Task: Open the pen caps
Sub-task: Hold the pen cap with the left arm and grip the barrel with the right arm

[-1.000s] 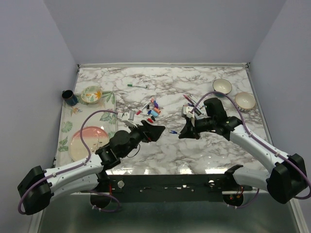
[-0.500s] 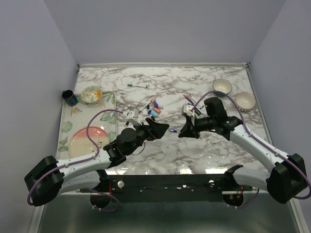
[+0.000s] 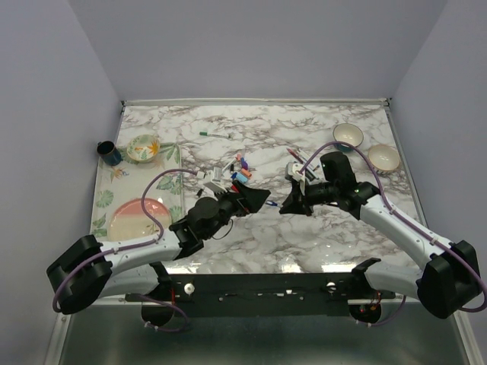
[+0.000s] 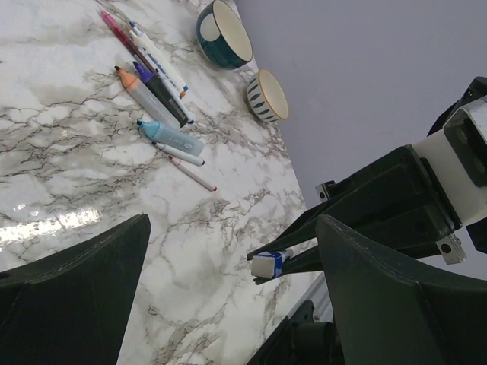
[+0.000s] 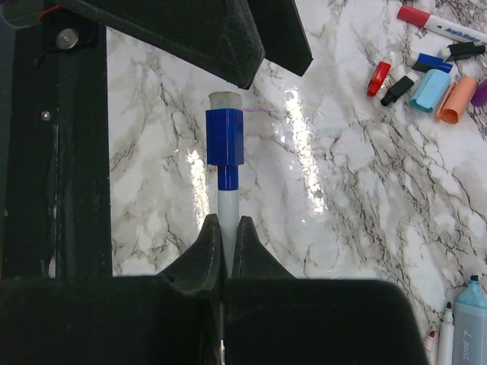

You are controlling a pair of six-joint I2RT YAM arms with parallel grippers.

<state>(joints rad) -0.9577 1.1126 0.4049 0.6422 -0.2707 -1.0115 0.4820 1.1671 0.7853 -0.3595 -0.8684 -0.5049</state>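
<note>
My right gripper (image 5: 226,224) is shut on a white pen (image 5: 227,205) with a blue cap (image 5: 224,137) still on it. The capped end points at my left gripper. In the top view the right gripper (image 3: 288,205) holds the pen (image 3: 274,205) above the table's middle. My left gripper (image 3: 262,199) is open and empty. In the left wrist view its jaws (image 4: 233,220) stand wide apart, with the blue cap (image 4: 270,263) just ahead between them, not touched. Several loose caps (image 3: 240,173) lie in a pile behind; they also show in the right wrist view (image 5: 426,80).
Several pens (image 3: 297,160) lie behind the right gripper, also in the left wrist view (image 4: 156,84). Two bowls (image 3: 348,134) (image 3: 383,157) stand at back right. A leaf-print tray (image 3: 103,198) at left holds a pink plate (image 3: 137,217) and a small bowl (image 3: 142,147). A dark cup (image 3: 108,152) and a green pen (image 3: 215,134) are at the back.
My left gripper has moved right and a little back, closing in on the pen's capped end. The right gripper has kept its hold and barely moved.
</note>
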